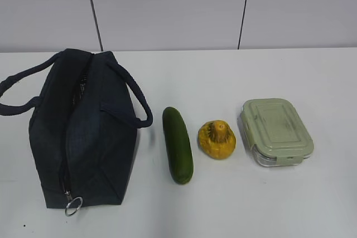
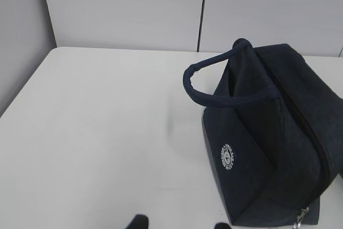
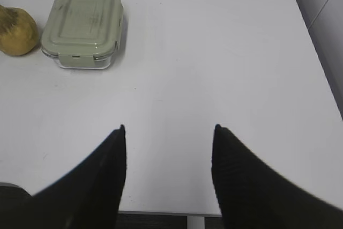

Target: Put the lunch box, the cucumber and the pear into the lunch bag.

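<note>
The lunch bag (image 2: 273,138) (white round logo on its end) stands on the white table (image 2: 96,132).

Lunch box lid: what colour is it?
Pale sage green, over a clear base; the lunch box shows best in the right wrist view.

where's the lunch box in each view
Exterior view: lunch box at far right, right of the pear.
Left wrist view: not in it.
Right wrist view: lunch box at upper left, pear at the left edge.
Shared landmark: the pear beside it.
</note>
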Motion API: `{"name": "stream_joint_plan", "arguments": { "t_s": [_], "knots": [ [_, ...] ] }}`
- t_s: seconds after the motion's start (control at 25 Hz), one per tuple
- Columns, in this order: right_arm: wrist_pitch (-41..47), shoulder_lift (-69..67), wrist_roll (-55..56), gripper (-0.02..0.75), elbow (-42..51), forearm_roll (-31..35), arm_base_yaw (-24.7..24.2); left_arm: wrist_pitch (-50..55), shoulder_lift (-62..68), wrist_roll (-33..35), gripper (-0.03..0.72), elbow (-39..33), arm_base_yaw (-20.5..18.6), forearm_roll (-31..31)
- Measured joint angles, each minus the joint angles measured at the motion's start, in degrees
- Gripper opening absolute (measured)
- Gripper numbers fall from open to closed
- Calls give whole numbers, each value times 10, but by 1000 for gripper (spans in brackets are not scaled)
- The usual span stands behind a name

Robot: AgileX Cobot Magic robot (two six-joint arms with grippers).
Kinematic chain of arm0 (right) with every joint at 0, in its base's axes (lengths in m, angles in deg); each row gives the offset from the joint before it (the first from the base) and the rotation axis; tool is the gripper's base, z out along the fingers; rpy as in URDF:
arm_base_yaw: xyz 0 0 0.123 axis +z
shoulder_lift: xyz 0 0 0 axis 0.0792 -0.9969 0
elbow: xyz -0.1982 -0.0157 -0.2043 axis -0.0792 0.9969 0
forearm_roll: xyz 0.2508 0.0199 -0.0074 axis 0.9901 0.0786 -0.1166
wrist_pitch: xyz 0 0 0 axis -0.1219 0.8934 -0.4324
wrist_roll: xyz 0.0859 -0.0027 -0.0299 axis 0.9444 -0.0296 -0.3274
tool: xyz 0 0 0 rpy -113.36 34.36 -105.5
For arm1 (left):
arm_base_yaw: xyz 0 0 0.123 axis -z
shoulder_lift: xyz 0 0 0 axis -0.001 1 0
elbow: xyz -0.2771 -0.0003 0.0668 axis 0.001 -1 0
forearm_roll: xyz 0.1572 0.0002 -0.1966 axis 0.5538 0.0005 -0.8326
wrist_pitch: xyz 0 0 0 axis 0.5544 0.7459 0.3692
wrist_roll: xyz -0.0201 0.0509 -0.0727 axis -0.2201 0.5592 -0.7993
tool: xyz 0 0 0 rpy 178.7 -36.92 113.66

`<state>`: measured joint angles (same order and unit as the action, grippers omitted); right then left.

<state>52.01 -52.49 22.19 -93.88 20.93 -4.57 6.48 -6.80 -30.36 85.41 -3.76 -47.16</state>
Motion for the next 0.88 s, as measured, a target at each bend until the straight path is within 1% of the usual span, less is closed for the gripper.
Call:
{"name": "stream_joint_plan", "arguments": {
  "t_s": [0.32,0.4,0.52,0.64,0.88],
  "knots": [
    [0,0,0,407,0,0,0,0,0,0,238,0,0,0],
    [-1,-20,0,407,-1,2,0,0,0,0,238,0,0,0],
    [-21,-73,16,407,-13,19,0,0,0,0,238,0,0,0],
    [-65,-135,33,417,-28,42,0,0,0,0,238,0,0,0],
    [-143,-288,39,500,-73,71,0,0,0,0,238,0,0,0]
  ]
}}
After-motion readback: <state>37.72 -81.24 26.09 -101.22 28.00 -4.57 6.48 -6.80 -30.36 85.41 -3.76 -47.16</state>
